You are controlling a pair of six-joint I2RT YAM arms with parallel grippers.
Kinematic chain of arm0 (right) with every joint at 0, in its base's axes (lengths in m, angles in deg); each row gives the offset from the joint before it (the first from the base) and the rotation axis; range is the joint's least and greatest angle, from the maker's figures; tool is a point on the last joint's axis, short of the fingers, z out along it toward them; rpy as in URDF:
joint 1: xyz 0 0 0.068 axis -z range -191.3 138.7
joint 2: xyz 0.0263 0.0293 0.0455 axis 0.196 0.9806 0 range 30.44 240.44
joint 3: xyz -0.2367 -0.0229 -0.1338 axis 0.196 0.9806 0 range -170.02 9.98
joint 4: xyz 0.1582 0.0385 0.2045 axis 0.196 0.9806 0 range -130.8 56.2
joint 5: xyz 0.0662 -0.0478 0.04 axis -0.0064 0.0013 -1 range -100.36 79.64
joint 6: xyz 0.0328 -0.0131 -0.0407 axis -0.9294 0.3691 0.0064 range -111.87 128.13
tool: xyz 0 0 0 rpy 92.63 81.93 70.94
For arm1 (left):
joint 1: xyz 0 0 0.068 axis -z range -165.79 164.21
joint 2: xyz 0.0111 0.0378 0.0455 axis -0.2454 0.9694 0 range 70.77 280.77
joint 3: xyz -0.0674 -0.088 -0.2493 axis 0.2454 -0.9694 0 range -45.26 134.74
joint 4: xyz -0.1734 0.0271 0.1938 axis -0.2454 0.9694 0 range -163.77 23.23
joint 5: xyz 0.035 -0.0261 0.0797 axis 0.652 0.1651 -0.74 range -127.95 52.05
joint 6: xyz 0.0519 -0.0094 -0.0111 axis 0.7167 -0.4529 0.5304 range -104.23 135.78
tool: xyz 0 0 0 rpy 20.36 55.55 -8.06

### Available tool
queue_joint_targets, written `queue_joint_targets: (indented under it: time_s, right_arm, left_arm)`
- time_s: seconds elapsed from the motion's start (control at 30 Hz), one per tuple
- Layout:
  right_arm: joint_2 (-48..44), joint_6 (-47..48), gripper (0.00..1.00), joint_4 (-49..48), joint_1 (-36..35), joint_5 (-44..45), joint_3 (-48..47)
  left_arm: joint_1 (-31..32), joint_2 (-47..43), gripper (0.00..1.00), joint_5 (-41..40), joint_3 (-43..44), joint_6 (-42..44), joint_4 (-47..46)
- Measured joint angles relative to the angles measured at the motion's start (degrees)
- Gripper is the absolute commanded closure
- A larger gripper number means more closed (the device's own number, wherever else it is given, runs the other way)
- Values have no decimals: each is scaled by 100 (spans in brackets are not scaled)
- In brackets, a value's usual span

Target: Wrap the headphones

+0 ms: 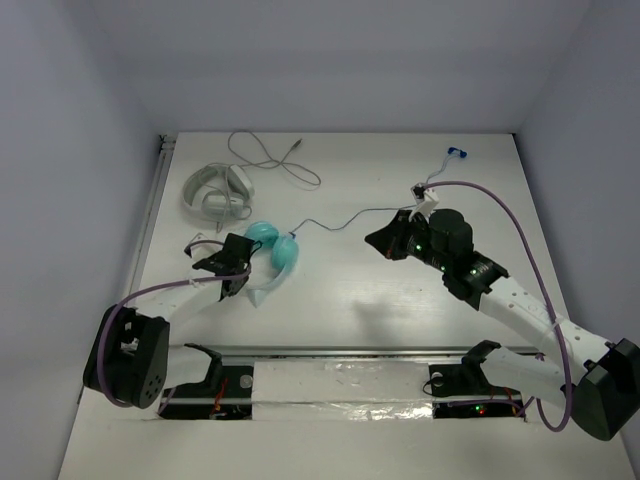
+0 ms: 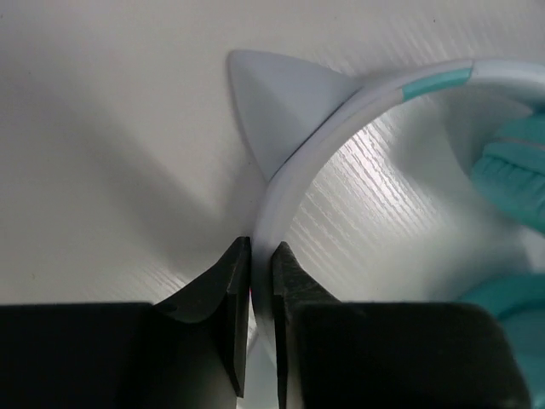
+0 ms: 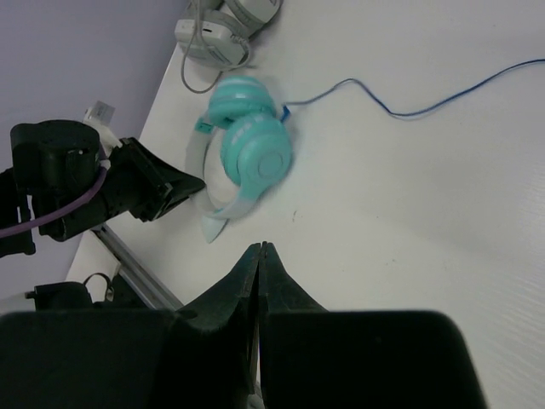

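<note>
The headphones (image 1: 276, 250) lie left of the table's middle, teal ear cups together, white headband with a pointed cat ear toward the near edge. Their thin dark blue cable (image 1: 350, 218) runs right and back to a plug (image 1: 457, 152). My left gripper (image 1: 243, 272) is shut on the white headband (image 2: 294, 183); the cat ear (image 2: 281, 102) and an ear cup (image 2: 511, 170) show beyond the fingers. My right gripper (image 1: 373, 240) is shut and empty, held above the table right of the headphones (image 3: 254, 149). Its closed tips (image 3: 261, 249) are apart from the cable (image 3: 409, 109).
All-white headphones (image 1: 216, 190) with a pale cord (image 1: 272, 158) lie at the back left, close behind the teal pair; they also show in the right wrist view (image 3: 223, 24). A metal rail (image 1: 350, 352) runs along the table's near edge. The left gripper (image 3: 157, 183) shows in the right wrist view.
</note>
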Motion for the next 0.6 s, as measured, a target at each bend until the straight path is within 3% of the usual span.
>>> queue_joint_targets:
  time_s: [0.23, 0.4, 0.6]
  right_arm:
    - [-4, 2, 99, 0, 0, 105, 0]
    - [-109, 35, 100, -2, 0, 162, 0]
    - [-262, 90, 100, -129, 0, 153, 39]
  left_arm:
    - [22, -188, 100, 225, 0, 621, 129]
    - [140, -1161, 100, 424, 94, 1388, 715]
    - [210, -1366, 100, 866, 1513, 2371, 1167]
